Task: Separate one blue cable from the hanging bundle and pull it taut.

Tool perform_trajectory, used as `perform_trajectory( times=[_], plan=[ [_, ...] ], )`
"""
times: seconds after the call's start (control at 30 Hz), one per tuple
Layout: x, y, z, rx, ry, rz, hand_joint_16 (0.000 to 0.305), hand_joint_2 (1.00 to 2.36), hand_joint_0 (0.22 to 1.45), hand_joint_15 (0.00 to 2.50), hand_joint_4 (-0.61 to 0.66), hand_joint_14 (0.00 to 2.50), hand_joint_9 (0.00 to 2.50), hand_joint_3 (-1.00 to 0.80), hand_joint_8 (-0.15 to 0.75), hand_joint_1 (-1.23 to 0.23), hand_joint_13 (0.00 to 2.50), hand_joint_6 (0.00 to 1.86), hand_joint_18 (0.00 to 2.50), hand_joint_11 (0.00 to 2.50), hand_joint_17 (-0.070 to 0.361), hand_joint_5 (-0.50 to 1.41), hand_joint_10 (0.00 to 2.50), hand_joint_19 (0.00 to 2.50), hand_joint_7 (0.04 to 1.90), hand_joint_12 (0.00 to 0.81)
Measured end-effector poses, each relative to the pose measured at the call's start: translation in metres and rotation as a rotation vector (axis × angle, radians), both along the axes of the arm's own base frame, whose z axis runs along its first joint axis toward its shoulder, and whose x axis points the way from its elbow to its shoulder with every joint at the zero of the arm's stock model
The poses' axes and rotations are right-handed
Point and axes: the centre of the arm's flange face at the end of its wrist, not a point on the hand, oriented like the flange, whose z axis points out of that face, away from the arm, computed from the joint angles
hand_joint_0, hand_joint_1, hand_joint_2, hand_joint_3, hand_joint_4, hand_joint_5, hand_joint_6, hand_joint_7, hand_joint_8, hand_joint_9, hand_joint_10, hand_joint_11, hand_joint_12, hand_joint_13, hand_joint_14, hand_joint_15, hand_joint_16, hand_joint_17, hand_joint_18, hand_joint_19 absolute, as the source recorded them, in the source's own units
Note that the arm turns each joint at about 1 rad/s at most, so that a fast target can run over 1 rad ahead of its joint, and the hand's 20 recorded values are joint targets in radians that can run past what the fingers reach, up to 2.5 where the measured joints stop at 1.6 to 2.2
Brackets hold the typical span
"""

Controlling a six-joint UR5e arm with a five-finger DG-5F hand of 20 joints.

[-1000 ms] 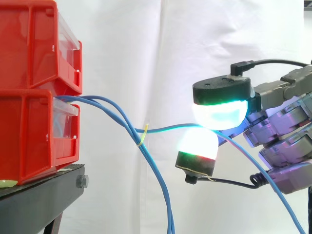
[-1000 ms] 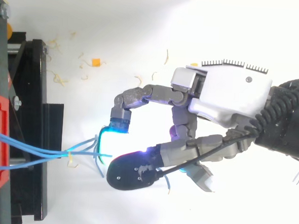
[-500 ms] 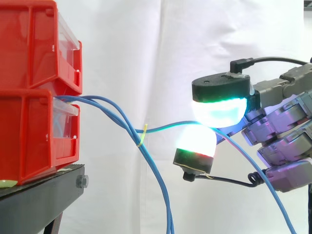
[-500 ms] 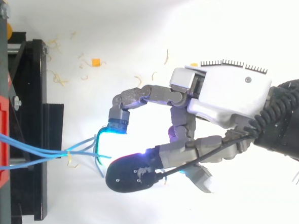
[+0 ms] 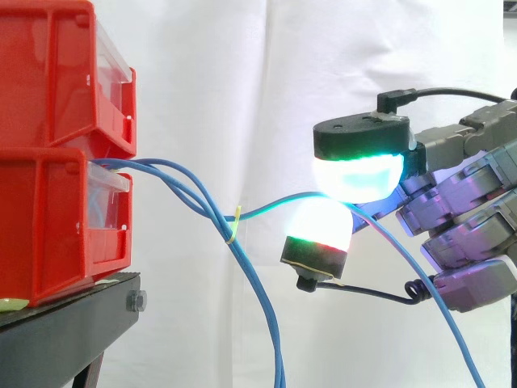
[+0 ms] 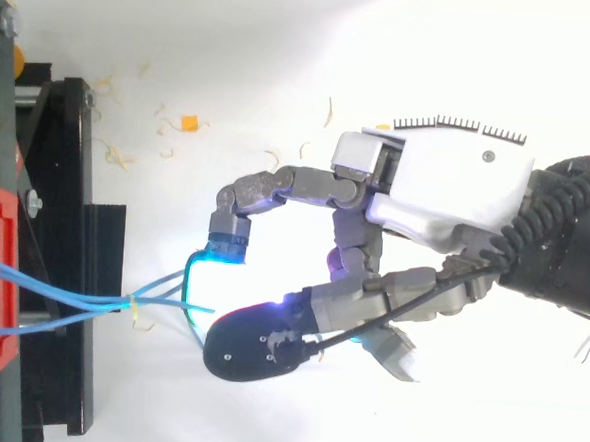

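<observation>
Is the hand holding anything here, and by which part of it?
Yes. The hand pinches one thin blue cable partway along its length, between two glowing fingertips, just beyond the yellow tie.

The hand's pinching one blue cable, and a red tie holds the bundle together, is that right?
Not quite: the tie on the bundle is yellow, not red, as the side view shows. The hand does pinch one blue cable between its pads.
</observation>
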Motion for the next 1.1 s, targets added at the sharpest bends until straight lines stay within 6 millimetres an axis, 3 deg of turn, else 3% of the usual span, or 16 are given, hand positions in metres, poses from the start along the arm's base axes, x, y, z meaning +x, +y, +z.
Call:
perform_trajectory(
  times=[0.6,0.87,1.1],
  plan=[
    [-0.001,0.001,-0.001,0.009,0.002,0.002,0.056,1.01,0.72,1.11,0.08,0.02,2.15,0.04,0.2,-0.82,1.86,0.51,1.45,0.66,0.126,0.14,0.02,0.85,1.19,0.346],
    [-0.01,0.0,-0.013,0.025,0.053,0.017,0.055,1.01,0.72,1.12,0.08,0.03,2.14,0.04,0.201,-0.82,1.86,0.51,1.45,0.66,0.125,0.14,0.02,0.86,1.19,0.349],
    [-0.031,-0.004,-0.001,0.027,0.062,0.015,0.055,1.01,0.72,1.11,0.07,0.03,2.14,0.04,0.205,-0.82,1.86,0.51,1.45,0.65,0.124,0.14,0.03,0.86,1.19,0.346]
  ],
)
